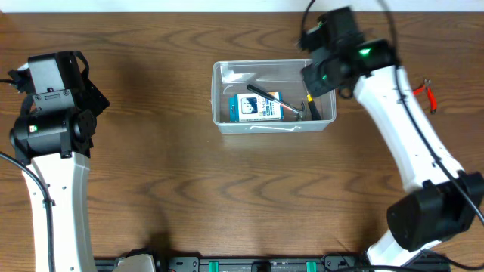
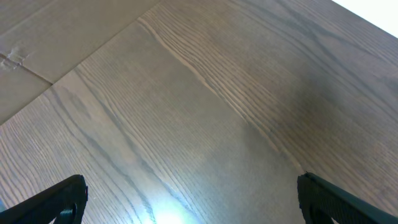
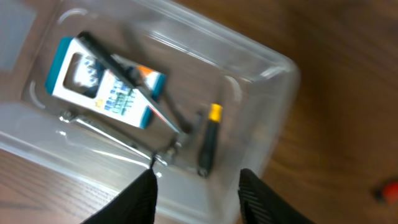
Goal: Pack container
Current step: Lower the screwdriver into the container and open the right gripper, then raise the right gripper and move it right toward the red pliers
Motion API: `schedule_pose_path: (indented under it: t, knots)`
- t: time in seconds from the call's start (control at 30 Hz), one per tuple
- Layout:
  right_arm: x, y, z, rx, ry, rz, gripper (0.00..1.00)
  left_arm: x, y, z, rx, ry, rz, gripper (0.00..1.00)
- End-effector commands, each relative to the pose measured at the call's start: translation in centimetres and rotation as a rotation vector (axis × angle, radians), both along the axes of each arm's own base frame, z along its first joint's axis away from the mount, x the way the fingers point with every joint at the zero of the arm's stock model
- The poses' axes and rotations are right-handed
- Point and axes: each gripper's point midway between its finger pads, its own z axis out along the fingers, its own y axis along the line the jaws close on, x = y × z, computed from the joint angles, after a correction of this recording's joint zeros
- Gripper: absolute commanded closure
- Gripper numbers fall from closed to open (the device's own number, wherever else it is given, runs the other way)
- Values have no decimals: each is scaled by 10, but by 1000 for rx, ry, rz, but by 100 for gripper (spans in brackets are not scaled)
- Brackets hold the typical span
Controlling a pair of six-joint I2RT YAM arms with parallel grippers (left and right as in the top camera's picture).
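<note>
Two grippers, both empty: left gripper (image 2: 191, 190) spread wide, right gripper (image 3: 199, 183) parted over container (image 1: 222, 85). I judge container light, slick, flexing; I'd pinch rim wall.

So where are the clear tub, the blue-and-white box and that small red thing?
Clear tub (image 1: 215, 98): overhead view, on its left wall.
Blue-and-white box (image 1: 254, 109): overhead view, middle of its top face.
Small red thing (image 1: 429, 96): overhead view, on its red part.
</note>
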Motion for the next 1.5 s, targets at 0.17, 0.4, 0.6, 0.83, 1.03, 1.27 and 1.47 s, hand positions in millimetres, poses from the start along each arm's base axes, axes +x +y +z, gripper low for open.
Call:
schedule_pose_path:
  t: [0.17,0.4,0.6,0.83,1.03,1.27,1.47]
  knots:
    - [3,-30,42,101,-40,-199,25,-1,4,3,12,-8,23,2]
    - [0,-30,41,131,-20,-238,21,-1,4,3,12,-8,23,2]
    - [28,-50,56,196,-131,-412,38,-1,4,3,12,-8,23,2]
    - [55,-68,76,264,-244,-468,1,-1,4,3,12,-8,23,2]
    - [74,-80,88,263,-270,-487,1,-1,4,3,12,-8,23,2]
    - [100,-90,87,183,-234,-491,1,-1,4,3,12,-8,23,2]
    - [108,-130,76,190,-195,-620,1,-1,4,3,12,-8,23,2]
